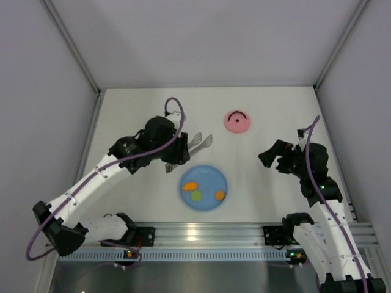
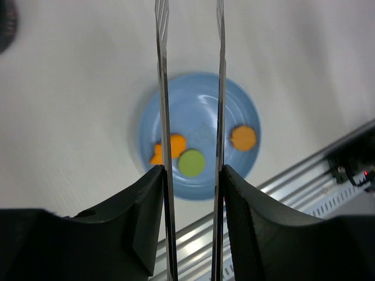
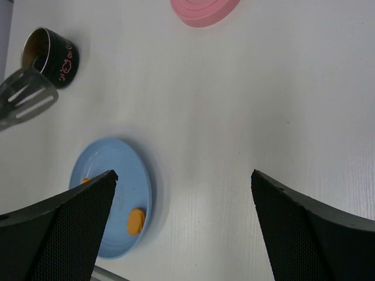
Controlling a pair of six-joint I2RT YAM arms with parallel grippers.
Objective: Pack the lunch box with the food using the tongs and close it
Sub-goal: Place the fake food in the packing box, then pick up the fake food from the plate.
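The tongs (image 2: 162,105) were held in the left gripper (image 2: 192,170). Its fingers (image 2: 143,216) were closed partway onto the outer faces of the two slim arms, which stood apart and nearly parallel. In the top view the long axis ran from that gripper toward the robot's right, angled slightly to the far side. The slotted tips led, and the joined end stuck out past the other side of the gripper. The tips appeared off the far rim of the blue plate (image 1: 211,174), on the side toward the lid (image 1: 237,121).

The plate carried three pieces of food: two orange pieces (image 2: 242,137) (image 2: 171,145) and one green piece (image 2: 191,163), the green one touching the left-hand orange one.

The lunch box (image 3: 50,54) stood open on the table (image 1: 275,110), close beside one tong tip in the right wrist view (in the top view the left arm hid it). Its dark wall bore a pink printed figure with small lettering, too small to be read. No other writing could be made out.

The pink lid lay handle-up on the table, well apart from the box.

The right gripper (image 3: 183,174) hung above the table on the right side, its jaws spread wide with nothing between them.
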